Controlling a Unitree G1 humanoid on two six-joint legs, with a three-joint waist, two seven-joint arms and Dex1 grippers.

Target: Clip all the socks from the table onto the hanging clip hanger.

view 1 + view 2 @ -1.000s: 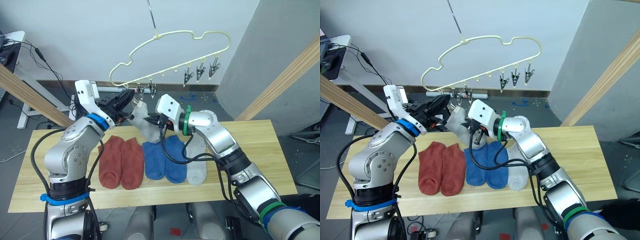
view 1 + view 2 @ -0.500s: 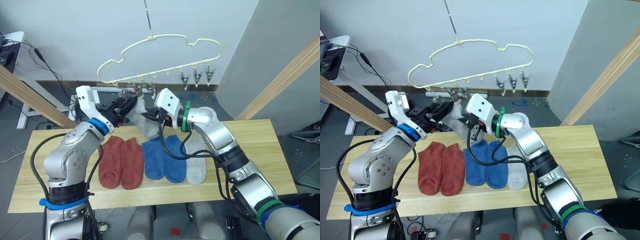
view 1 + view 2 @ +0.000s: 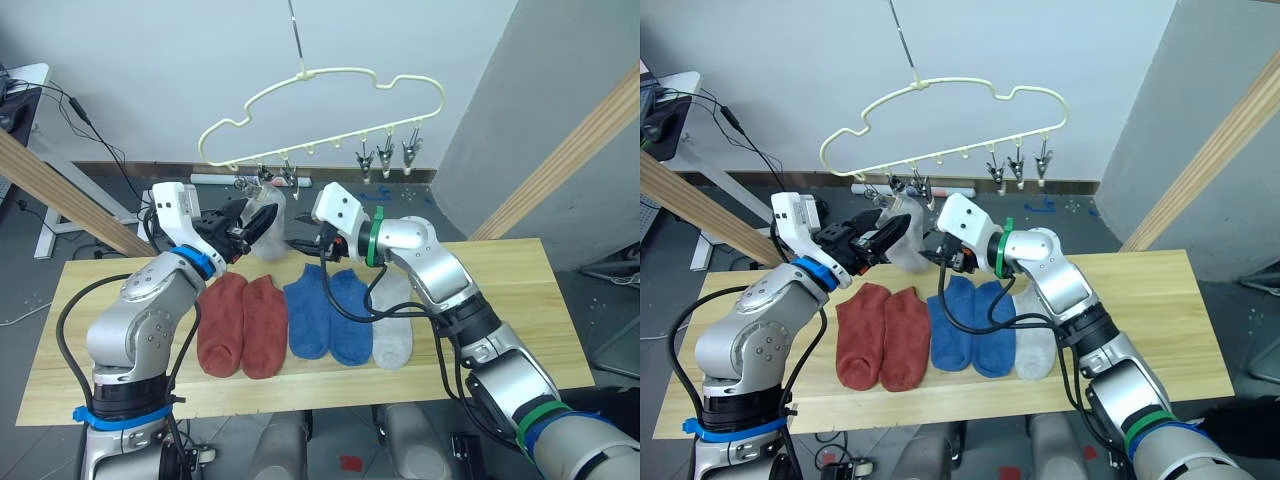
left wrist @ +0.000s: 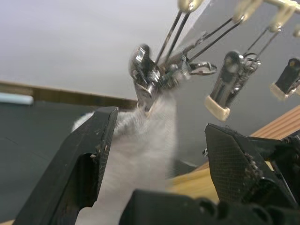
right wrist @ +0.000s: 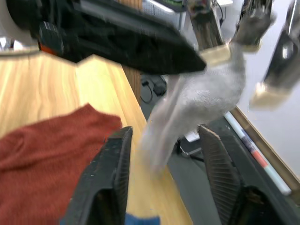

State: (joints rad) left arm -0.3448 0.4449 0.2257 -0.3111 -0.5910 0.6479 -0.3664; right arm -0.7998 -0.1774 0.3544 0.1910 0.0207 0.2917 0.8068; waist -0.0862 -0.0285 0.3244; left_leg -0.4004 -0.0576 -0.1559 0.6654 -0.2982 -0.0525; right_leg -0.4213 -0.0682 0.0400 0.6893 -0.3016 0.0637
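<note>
While the left claw (image 4: 159, 140) is spread wide, its two black fingers (image 4: 89, 154) are seen on either side of a light grey sock (image 3: 265, 222), with nothing pinched between them. That grey sock is caught at its top edge by a small metal clip (image 4: 145, 77) and is left hanging from it, between and just beyond the fingertips. Right beside that clip, further clips (image 4: 225, 89) are hung empty from the same wire.

Close across from the left claw, the right claw (image 5: 161, 173) is also held apart, fingers (image 5: 112, 173) released, and the dangling grey sock is framed just ahead of its fingertips, not gripped. Both claws are pointed at the same sock from opposite sides, near each other yet apart.

Above the two claws, the clip hanger (image 3: 320, 80) is seen, a pale-yellow cloud outline hooked on a thin rod, with three more clips (image 3: 385, 155) bunched toward the right claw's side of its row.

Below the claws, five socks are laid flat side by side on the bench (image 3: 520, 300): two rust-red socks (image 3: 240, 325) under the left claw, two blue socks (image 3: 328, 318) under the right claw, and a second grey sock (image 3: 393, 325) just past the blue pair, partly crossed by the right arm's black cable.
</note>
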